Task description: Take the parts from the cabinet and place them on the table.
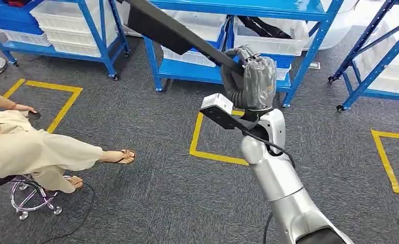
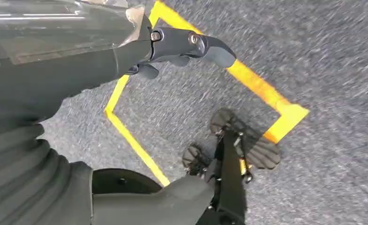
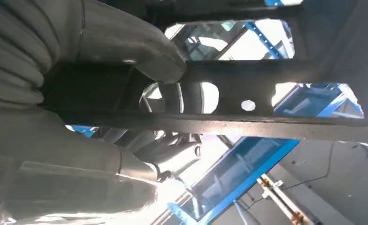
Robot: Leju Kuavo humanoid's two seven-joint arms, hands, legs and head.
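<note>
In the head view my right hand is raised in front of me and grips a long, flat black part. The part slants up and to the left from my hand, across the front of the blue cabinet. The right wrist view has the same black part as a dark bar crossing the palm of my right hand, thumb curled over it. My left hand hangs over the grey carpet with nothing in it, one dark finger stretched out.
Blue racks with white bins line the far side. A person sits on a wheeled stool at the left, feet out on the carpet. Yellow tape squares mark the floor, another yellow tape square at the right.
</note>
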